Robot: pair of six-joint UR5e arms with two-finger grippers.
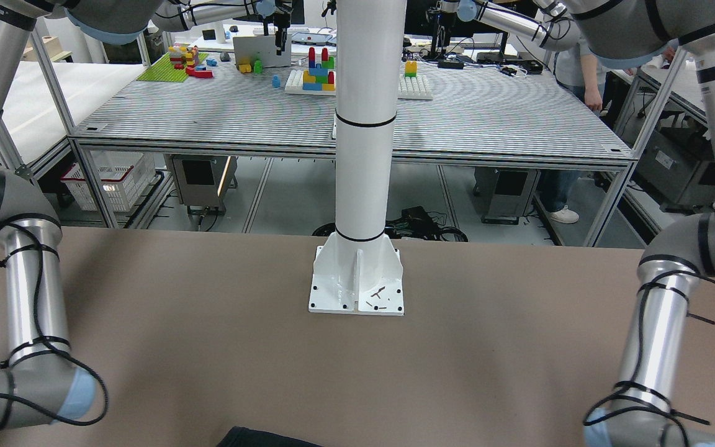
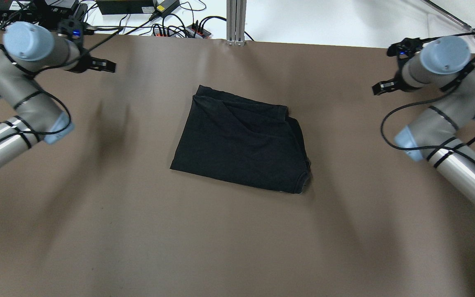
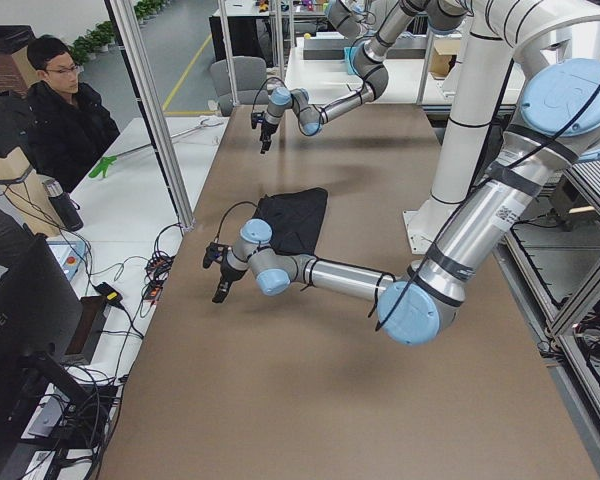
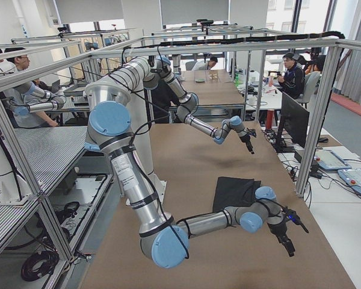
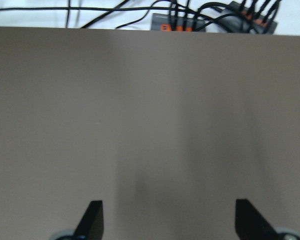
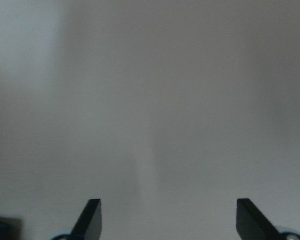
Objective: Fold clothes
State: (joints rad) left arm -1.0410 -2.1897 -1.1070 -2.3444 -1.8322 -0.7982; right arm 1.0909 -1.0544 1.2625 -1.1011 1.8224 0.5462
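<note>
The black garment (image 2: 241, 144) lies folded into a rough rectangle in the middle of the brown table, with both grippers away from it. It also shows in the exterior left view (image 3: 295, 218), in the exterior right view (image 4: 234, 191), and as a sliver in the front-facing view (image 1: 264, 437). My left gripper (image 2: 105, 65) hovers over bare table at the far left, open and empty, as its wrist view (image 5: 167, 222) shows. My right gripper (image 2: 379, 87) hovers over bare table at the far right, open and empty in its wrist view (image 6: 167, 220).
A white pole stands on its base plate (image 1: 357, 282) at the robot's side of the table. A power strip with cables (image 2: 179, 29) lies past the table's far edge, beside an aluminium post (image 2: 236, 20). A seated person (image 3: 65, 110) is beyond that edge.
</note>
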